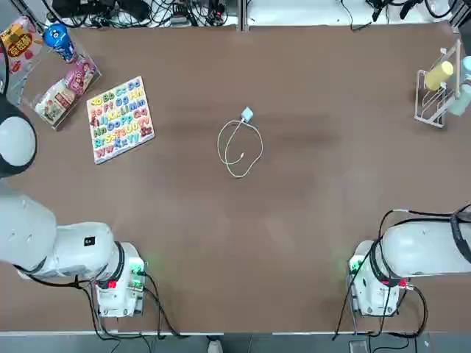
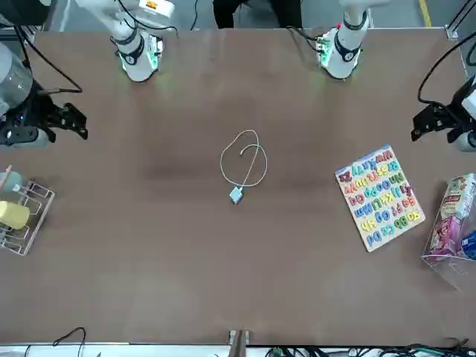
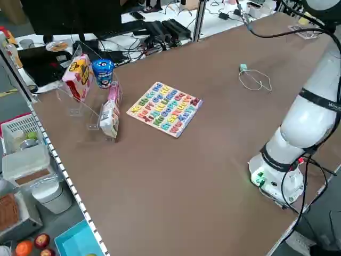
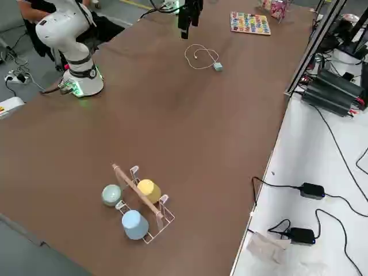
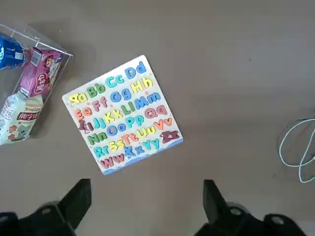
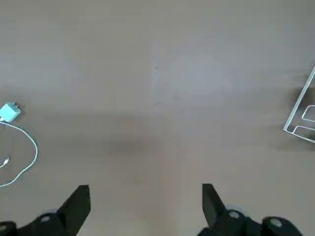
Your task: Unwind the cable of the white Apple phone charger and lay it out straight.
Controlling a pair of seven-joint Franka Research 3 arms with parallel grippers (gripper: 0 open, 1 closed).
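Observation:
The white Apple phone charger (image 1: 246, 115) lies mid-table as a small pale block, and it also shows as the charger (image 2: 236, 195) and the charger (image 6: 10, 112). Its cable (image 1: 239, 151) curls toward the robot's side in a loose loop, with the connector tip inside the loop; the cable (image 2: 246, 160) shows the same. My left gripper (image 5: 146, 209) hangs open high over the table's left part, above the puzzle board. My right gripper (image 6: 146, 209) hangs open over bare table to the right of the charger. Neither gripper touches anything.
An alphabet puzzle board (image 1: 120, 119) lies at the far left, beside a clear box of snack packs (image 1: 55, 77). A wire rack with cups (image 1: 440, 92) stands at the far right. Both arm bases sit at the near edge.

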